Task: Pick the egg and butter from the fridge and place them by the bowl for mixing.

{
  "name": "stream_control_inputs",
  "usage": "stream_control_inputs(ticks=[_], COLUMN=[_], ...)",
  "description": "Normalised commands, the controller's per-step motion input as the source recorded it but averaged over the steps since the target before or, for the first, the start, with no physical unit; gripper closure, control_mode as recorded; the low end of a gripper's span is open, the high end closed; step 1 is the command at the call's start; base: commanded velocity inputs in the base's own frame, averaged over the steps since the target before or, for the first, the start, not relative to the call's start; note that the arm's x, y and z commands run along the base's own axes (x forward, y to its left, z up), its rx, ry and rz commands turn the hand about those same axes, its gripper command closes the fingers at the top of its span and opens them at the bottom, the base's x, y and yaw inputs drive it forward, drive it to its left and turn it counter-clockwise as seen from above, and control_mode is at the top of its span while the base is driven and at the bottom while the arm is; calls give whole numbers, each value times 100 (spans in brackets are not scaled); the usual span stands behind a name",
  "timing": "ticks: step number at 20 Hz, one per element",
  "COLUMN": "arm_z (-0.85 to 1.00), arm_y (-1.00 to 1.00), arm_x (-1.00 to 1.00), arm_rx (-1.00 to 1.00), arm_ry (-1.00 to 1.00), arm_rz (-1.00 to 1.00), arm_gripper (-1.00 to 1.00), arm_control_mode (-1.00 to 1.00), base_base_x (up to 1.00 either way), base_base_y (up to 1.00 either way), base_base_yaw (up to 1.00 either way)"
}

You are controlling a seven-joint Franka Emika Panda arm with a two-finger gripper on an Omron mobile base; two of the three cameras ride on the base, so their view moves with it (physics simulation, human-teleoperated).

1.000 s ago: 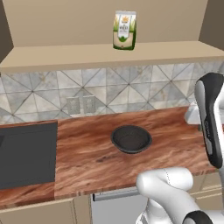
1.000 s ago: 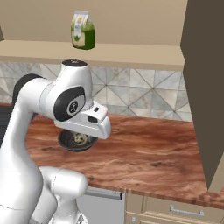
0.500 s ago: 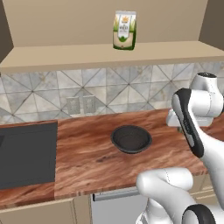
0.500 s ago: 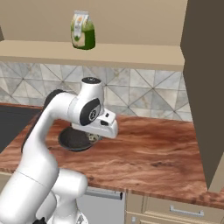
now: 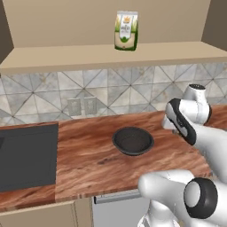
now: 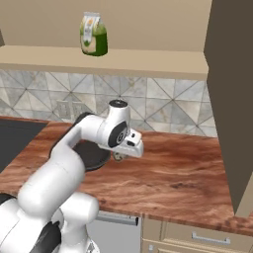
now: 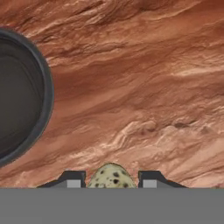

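Note:
A speckled pale egg [image 7: 110, 176] sits between my two dark fingertips in the hand view, so my gripper [image 7: 110, 179] is shut on it. It hangs above the reddish wooden counter [image 7: 144, 100], just right of the black bowl [image 7: 19, 94]. From the left base view the matte black bowl [image 5: 132, 140] rests mid-counter, with my hand [image 5: 177, 120] to its right. In the right base view my hand [image 6: 129, 147] hovers beside the bowl [image 6: 94, 154], which my arm partly hides. The dark brown side of a wall cabinet hangs at the right. Butter is out of view.
A green and white carton [image 5: 126, 30] stands on the wall shelf above a tiled backsplash. A dark cooktop [image 5: 26, 155] is set into the counter at the left. Open counter [image 6: 183, 173] stretches to the right of the bowl.
My arm has swung in from the right and come down toward the counter, bringing the hand beside the bowl. The bowl has stayed put.

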Motion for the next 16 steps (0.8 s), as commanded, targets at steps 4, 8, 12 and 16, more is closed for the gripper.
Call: stream_control_inputs(ticks=[4, 8, 12, 16], arm_z=[-37, -43, -50, -52], arm_y=[-46, 0, 0, 0], arm_x=[38, 49, 58, 55], arm_rx=[1, 0, 0, 0], arm_ry=[0, 0, 0, 0], arm_rz=[0, 0, 0, 0], arm_gripper=[100, 100, 100, 100], arm_control_mode=[-100, -100, -100, -100], base_base_x=[0, 0, 0, 0], base_base_y=[0, 0, 0, 0], base_base_yaw=[0, 0, 0, 0])
